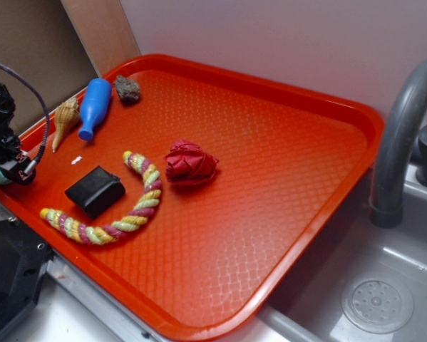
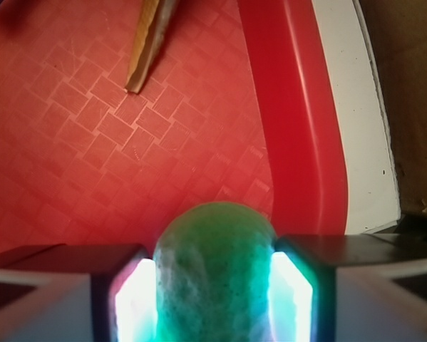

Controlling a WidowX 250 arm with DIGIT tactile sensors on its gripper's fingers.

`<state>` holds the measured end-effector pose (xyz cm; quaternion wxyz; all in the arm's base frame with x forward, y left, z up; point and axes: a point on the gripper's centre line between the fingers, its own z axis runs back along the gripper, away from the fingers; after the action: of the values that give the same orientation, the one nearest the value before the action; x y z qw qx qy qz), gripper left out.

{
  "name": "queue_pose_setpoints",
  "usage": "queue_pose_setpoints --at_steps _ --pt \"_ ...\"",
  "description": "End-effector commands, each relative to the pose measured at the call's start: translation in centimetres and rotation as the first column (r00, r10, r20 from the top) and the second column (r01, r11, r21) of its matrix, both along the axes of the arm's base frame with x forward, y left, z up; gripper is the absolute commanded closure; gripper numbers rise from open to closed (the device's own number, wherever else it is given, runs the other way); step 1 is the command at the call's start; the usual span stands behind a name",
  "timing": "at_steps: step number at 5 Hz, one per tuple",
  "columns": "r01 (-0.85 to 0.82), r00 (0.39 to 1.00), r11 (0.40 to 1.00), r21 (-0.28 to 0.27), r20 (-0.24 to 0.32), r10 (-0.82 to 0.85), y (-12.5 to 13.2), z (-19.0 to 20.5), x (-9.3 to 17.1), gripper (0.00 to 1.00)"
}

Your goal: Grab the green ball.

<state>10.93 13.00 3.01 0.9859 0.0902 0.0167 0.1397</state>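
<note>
My end effector (image 2: 214, 285) is clamped on the green ball (image 2: 214, 274), one pad pressing each side of it. In the exterior view we sit at about nine o'clock, over the left rim of the red tray (image 1: 306, 107). The seashell (image 1: 65, 117) lies near, toward one o'clock from me.
</note>
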Motion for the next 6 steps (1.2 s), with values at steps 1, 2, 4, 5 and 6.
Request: queue_pose_setpoints --at_steps 1,2,4,5,6 --pt "-0.004 1.0 1.0 0.002 0.003 0.004 0.8 1.4 -1.3 1.0" --pt "0.007 0.997 1.0 -0.018 0.074 -0.006 -0.3 3.3 0.1 1.0" --pt "0.092 0.947 0.985 -0.147 0.319 -0.041 -5.8 13.3 5.8 1.0" --pt "0.153 0.921 0.964 -0.22 0.386 -0.058 -9.3 18.2 7.9 1.0" --pt "0.171 0.908 0.96 -0.223 0.414 -0.066 -11.7 20.7 9.5 1.0"
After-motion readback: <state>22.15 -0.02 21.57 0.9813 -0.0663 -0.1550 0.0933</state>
